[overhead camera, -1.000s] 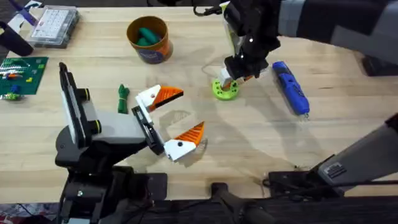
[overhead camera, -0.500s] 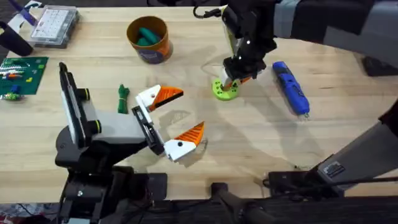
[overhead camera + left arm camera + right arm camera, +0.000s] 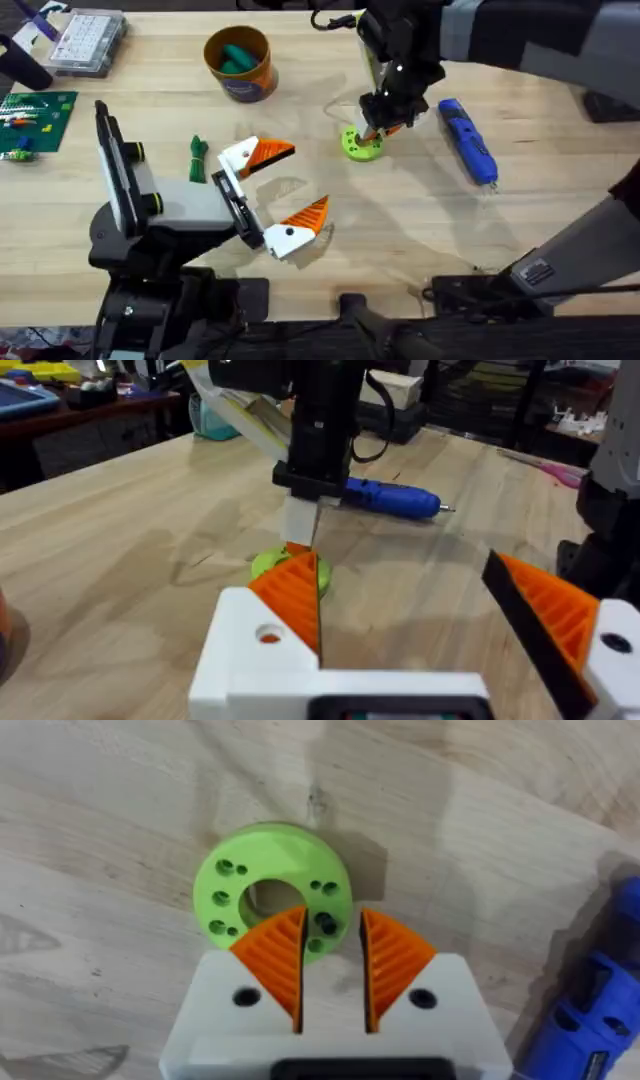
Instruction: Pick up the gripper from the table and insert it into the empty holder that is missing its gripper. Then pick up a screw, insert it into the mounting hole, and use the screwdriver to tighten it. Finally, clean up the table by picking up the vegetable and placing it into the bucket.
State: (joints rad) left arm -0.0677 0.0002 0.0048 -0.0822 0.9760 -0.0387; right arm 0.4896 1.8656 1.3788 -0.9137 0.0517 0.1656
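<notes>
My right gripper [image 3: 375,128] hangs tip-down over the lime-green disc [image 3: 362,144]. In the right wrist view its orange pads [image 3: 275,955] stand a narrow gap apart on either side of a small dark screw [image 3: 325,923] in the disc [image 3: 225,890]. My left gripper [image 3: 285,190] is open and empty and faces the disc. Both of its white-and-orange fingers sit on the black holder bar [image 3: 232,203]. The blue screwdriver [image 3: 467,140] lies to the right of the disc. The dark green vegetable [image 3: 197,158] lies to the left of the left gripper. The orange bucket [image 3: 240,75] stands at the back.
A clear compartment box [image 3: 88,40] sits at the back left corner, and a green circuit board [image 3: 30,120] lies by the left edge. Something teal lies inside the bucket. Bare wood stretches between the disc, the screwdriver and the front edge.
The right arm shifted slightly over the disc, and its gripper stayed there. The left arm and the loose things did not move.
</notes>
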